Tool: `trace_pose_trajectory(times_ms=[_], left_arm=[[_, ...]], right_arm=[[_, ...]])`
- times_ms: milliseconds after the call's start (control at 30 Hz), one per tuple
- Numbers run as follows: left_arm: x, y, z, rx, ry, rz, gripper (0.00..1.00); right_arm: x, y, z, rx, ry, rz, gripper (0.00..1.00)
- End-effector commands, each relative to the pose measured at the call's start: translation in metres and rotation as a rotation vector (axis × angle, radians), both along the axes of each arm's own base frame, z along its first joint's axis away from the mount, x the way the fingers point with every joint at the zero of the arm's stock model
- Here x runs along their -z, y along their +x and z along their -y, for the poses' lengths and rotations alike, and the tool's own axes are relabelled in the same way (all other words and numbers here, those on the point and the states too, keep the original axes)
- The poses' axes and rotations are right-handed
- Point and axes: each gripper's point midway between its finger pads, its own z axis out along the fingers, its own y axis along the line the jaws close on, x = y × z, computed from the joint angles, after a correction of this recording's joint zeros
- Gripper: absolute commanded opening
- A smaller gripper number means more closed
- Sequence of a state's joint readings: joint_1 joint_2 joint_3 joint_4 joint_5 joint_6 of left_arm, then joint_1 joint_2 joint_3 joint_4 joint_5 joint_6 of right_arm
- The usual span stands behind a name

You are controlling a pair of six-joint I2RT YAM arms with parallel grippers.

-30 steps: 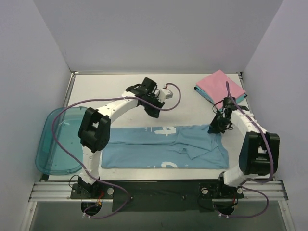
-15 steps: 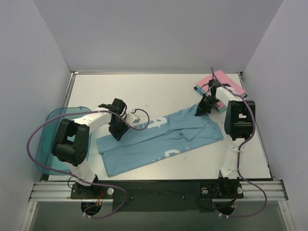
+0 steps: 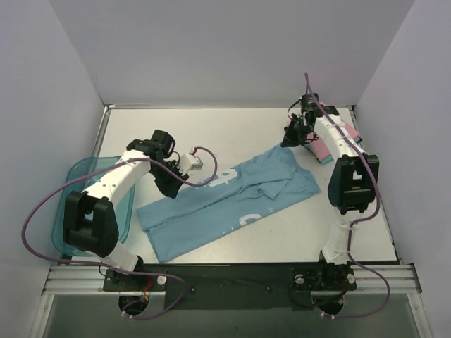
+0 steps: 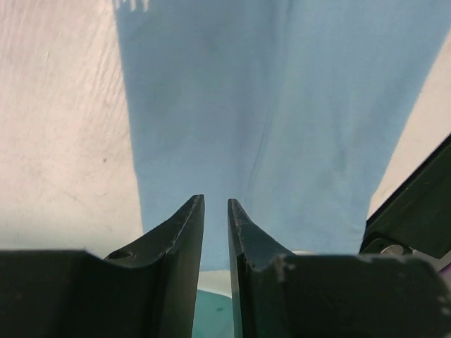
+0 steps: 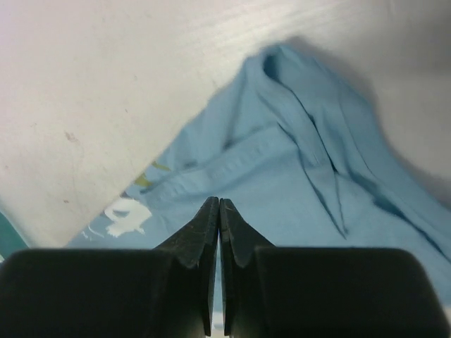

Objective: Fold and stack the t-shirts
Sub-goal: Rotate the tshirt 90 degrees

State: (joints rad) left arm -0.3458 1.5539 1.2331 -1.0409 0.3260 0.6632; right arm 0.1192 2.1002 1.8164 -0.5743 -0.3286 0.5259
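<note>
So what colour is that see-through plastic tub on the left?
The translucent plastic bin is teal, a blue-green; the top external view shows it best.

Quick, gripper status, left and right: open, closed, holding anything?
Left gripper: slightly open, empty, over the light blue t-shirt.
Right gripper: shut, nothing held.

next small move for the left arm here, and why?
Probably lower the left gripper onto the left end of the light blue printed cloth t-shirt and pinch it. Its jaws stand slightly apart, empty, above that end; the shirt lies skewed and half folded, and the right gripper is shut over the other end.
</note>
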Motion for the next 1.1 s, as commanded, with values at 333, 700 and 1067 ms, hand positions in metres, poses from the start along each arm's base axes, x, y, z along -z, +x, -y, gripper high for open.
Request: trace_pose_trajectory(times_ms=[333, 700, 1067], left_arm=[[0.078, 0.019, -0.089, -0.048, 0.252, 0.02, 0.29], [0.076, -0.1, -0.072, 0.11, 0.099, -0.236, 0.29], [0.003, -0.098, -0.027, 0.11, -0.121, -0.168, 0.31]], right_arm=[[0.088, -0.157, 0.066, 0.13, -0.102, -0.377, 0.0], [0.091, -0.008, -0.012, 0.079, 0.053, -0.313, 0.0], [0.006, 0.063, -0.027, 0.024, 0.037, 0.035, 0.0]])
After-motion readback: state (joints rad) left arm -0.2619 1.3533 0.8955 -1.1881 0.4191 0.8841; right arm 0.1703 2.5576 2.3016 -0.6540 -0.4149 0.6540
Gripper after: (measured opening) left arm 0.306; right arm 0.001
